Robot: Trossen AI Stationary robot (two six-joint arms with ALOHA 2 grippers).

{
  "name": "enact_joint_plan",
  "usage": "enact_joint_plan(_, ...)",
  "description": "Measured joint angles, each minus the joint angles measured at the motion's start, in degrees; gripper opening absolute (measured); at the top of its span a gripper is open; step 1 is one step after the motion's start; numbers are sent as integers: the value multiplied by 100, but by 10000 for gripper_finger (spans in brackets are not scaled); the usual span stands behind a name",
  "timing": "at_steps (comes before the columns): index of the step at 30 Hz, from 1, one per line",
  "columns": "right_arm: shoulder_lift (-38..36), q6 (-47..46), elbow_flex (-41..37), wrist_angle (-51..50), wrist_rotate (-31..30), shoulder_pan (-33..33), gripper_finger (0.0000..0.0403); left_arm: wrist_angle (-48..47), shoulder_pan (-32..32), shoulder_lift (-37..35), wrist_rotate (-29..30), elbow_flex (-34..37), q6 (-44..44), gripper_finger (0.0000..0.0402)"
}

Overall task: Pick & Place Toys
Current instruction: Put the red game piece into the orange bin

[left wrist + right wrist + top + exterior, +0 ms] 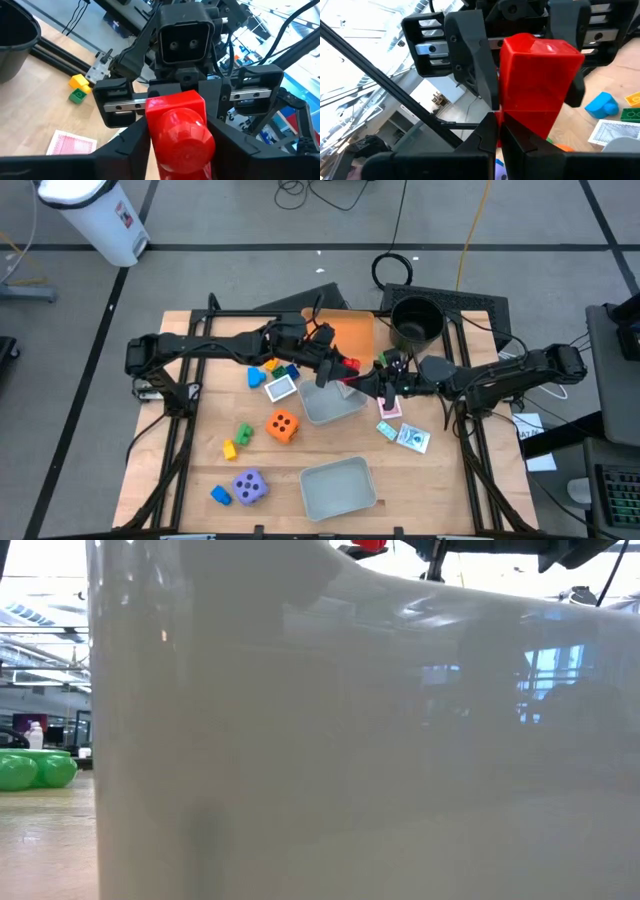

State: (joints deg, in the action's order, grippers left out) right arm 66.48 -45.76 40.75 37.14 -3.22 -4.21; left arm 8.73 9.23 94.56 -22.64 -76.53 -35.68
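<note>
Two end effectors of mine meet above the grey tray (330, 406): my right end effector (497, 131) pinches the red brick (537, 82) tight, my left end effector (180, 137) seemingly closing around it. Table-level view mostly blocked.

place: robotics lab
signs: wooden table (170, 470) on grey carpet, cables (330, 192) at top centre, white bin (98, 215) upper left

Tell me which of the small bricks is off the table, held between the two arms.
The red brick: both the left gripper and right gripper clamp it in mid-air; the yellow, green and blue bricks lie on the table.
</note>
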Motion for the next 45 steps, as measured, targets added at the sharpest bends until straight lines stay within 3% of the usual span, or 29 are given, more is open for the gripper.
enact_joint_plan(4, 0, 3, 0, 3, -2, 0, 27, 33, 0, 0, -8, 0, 93, 137)
enact_joint_plan(12, 0, 3, -1, 137, 8, 4, 81, 22, 28, -13, -110, 0, 220, 153)
enact_joint_plan(19, -5, 1, 0, 252, 22, 171, 148, -109, 187, -210, -181, 4, 412, 137)
enact_joint_plan(24, -64, 1, 0, 252, 45, 383, 177, -806, 386, -655, -102, 4, 823, 145)
enact_joint_plan(32, -228, 1, 0, 343, 32, 591, 183, -2702, 698, -1456, 619, 4, 1709, 139)
enact_joint_plan(38, -234, 40, 0, 222, 2, 757, 174, -4029, 933, -1519, 612, 7, 2468, 147)
enact_joint_plan(41, -230, 91, 0, -105, -115, 829, 172, -4313, 1130, -1409, 620, 7, 3033, 149)
enact_joint_plan(45, -229, 130, 0, -433, -722, 839, 171, -4358, 1551, -1223, 499, 7, 3709, 139)
